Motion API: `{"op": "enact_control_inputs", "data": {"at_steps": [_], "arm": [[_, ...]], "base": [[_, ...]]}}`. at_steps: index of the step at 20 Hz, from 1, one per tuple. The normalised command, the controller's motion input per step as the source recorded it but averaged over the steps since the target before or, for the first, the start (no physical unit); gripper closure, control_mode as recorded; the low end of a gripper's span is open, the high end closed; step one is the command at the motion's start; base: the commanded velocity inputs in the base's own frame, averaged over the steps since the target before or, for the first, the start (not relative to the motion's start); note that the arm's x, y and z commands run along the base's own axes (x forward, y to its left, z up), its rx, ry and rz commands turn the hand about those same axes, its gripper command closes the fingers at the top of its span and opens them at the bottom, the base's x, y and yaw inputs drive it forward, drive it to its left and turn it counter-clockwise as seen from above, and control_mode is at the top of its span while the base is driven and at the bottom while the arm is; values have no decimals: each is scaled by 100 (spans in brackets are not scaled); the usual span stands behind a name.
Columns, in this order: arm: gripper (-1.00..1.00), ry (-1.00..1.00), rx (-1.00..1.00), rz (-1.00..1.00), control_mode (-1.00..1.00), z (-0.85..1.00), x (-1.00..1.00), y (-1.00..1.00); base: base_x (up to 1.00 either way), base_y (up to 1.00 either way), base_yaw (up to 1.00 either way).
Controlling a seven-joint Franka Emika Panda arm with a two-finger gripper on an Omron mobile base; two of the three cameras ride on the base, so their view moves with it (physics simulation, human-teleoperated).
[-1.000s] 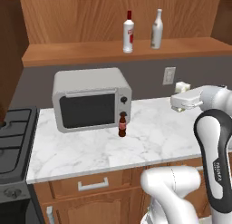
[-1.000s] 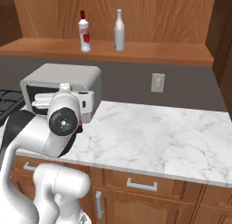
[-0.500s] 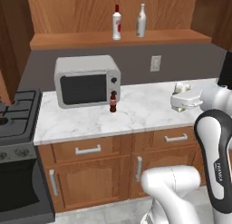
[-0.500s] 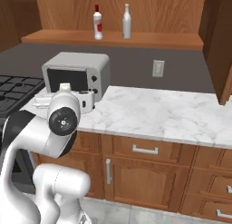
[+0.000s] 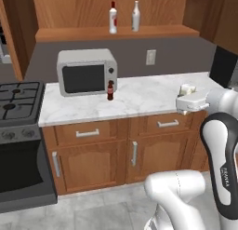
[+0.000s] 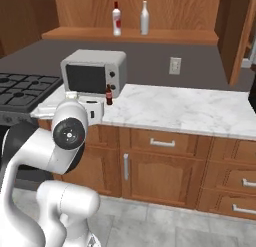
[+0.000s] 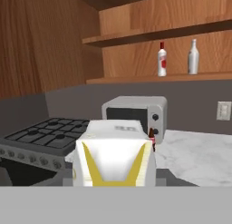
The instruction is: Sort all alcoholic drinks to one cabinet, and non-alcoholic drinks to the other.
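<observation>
Working left to right, you have the gas stove (image 5: 18, 96) at the far left. Next comes the grey microwave (image 5: 87, 71) on the marble counter (image 5: 139, 96). The small dark cola bottle (image 5: 110, 90) stands upright just in front of the microwave's right corner, untouched.

Above, on the open wooden shelf (image 5: 116, 33), the two alcoholic bottles stand side by side. The white bottle with the red cap and label (image 5: 113, 18) is on the left and the plain pale long-necked bottle (image 5: 135, 16) is to its right, close together but apart. They look already placed.

At the right, your gripper (image 5: 187, 95) hangs at the counter's front edge, and it is clamped on the pale cream carton (image 7: 114, 158). In the hand view the carton, with its yellow V marking, sits right between the fingers. In the left base view its cream top pokes up above the white hand.

So I judge you are mid-carry with the first non-alcoholic drink. The base stands back from the counter, so the carton is being transported, not placed.

Next you need to bring the carton to the other cabinet, not the shelf holding the bottles. An open wooden door (image 6: 240, 36) shows at the upper right of the right base view; whether that is the target I cannot confirm. Keep the carton upright, then come back for the cola bottle.
</observation>
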Motion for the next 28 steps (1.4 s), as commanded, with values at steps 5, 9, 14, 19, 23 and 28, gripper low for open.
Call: {"op": "enact_control_inputs", "data": {"at_steps": [5,9,14,19,23,28], "arm": [[100,0,0,0,100,0,0,0],[100,0,0,0,100,0,0,0],[100,0,0,0,100,0,0,0],[100,0,0,0,100,0,0,0],[100,0,0,0,100,0,0,0],[100,0,0,0,100,0,0,0]], "base": [[-29,-9,0],[-20,-6,0],[-1,0,-30],[-13,0,-46],[3,-31,-49],[19,-63,-34]]}}
